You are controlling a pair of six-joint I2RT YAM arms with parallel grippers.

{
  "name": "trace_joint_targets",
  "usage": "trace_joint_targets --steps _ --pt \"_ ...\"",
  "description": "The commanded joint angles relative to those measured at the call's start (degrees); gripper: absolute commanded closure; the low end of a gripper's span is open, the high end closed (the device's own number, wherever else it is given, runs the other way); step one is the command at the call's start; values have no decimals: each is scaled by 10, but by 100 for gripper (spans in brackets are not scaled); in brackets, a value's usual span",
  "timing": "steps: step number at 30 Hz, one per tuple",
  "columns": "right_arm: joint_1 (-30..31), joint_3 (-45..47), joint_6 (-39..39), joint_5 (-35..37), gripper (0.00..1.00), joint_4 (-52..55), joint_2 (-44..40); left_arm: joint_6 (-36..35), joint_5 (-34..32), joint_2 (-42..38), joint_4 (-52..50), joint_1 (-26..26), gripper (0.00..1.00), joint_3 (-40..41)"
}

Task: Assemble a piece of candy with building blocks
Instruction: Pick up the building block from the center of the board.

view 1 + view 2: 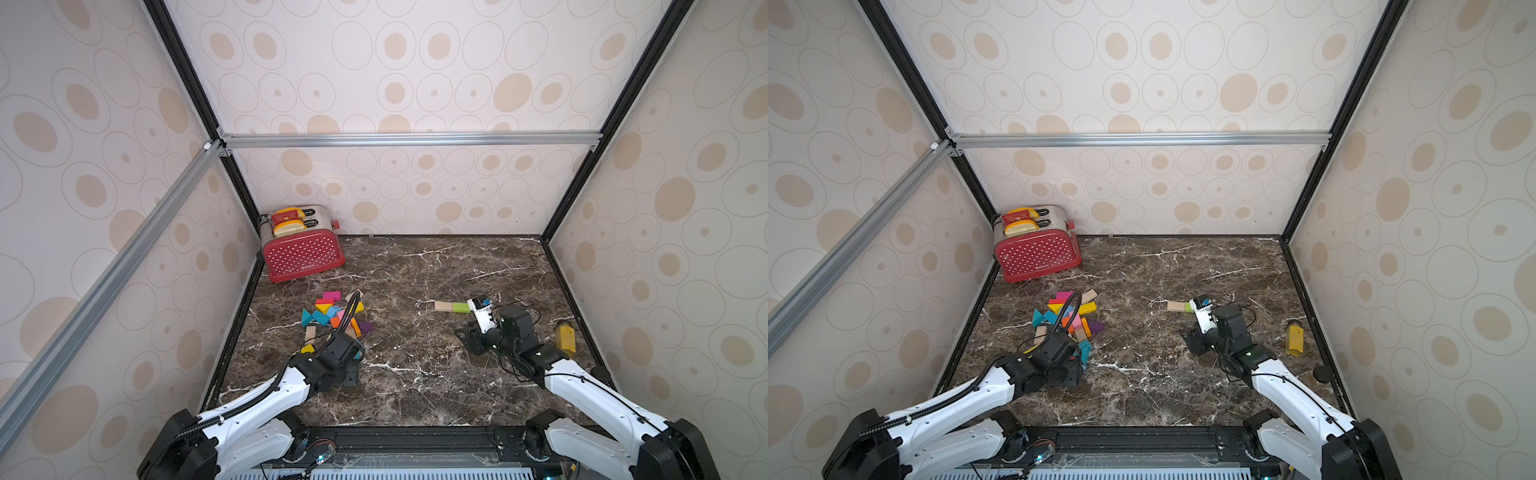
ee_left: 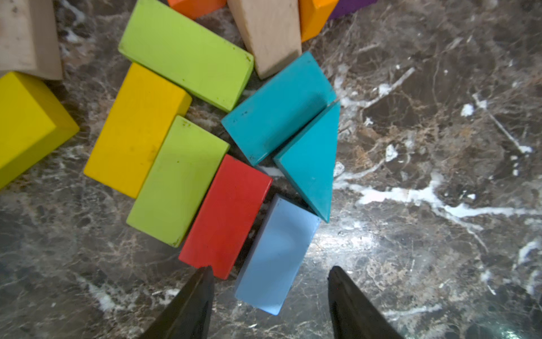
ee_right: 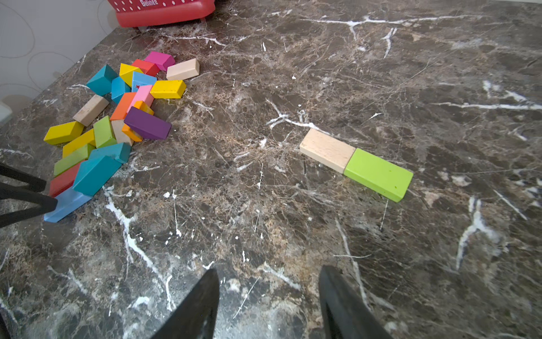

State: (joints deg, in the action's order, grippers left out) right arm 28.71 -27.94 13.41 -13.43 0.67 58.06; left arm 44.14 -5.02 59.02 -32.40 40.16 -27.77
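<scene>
L gripper [image 2: 268, 278] fingers spread, straddling the lt-blue brick [image 2: 275, 255], gaps both sides, not pinching; one tip at the red brick [image 2: 225, 217] corner. R gripper [image 3: 268, 281] spread too, empty, over bare table [image 3: 293, 234]. The pile [image 1: 332, 316] sits near the toaster [image 1: 303, 249]. Wood brick [image 3: 327, 149] + green brick [image 3: 378, 177] lie end to end mid-table, open room around.

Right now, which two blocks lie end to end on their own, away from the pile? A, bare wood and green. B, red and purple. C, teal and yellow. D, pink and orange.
A: the bare wood block and the green block touch end to end, well apart from the pile.
</scene>
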Motion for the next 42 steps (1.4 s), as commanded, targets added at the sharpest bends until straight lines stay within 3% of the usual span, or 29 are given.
trace_joint_targets --steps 1,13,19,35,42 --pt "3 -11 7 -2 42 -7 21 -3 8 10 4 9 38 -6" --pt "3 -16 4 -6 42 -8 42 -8 31 60 25 23 42 -3" --pt "2 -16 4 -7 42 -7 49 1 20 79 20 47 42 -12" --pt "3 -16 4 -6 42 -4 51 1 -11 95 22 50 41 -10" --pt "3 -18 3 -2 42 2 48 -1 -22 128 29 68 54 -25"
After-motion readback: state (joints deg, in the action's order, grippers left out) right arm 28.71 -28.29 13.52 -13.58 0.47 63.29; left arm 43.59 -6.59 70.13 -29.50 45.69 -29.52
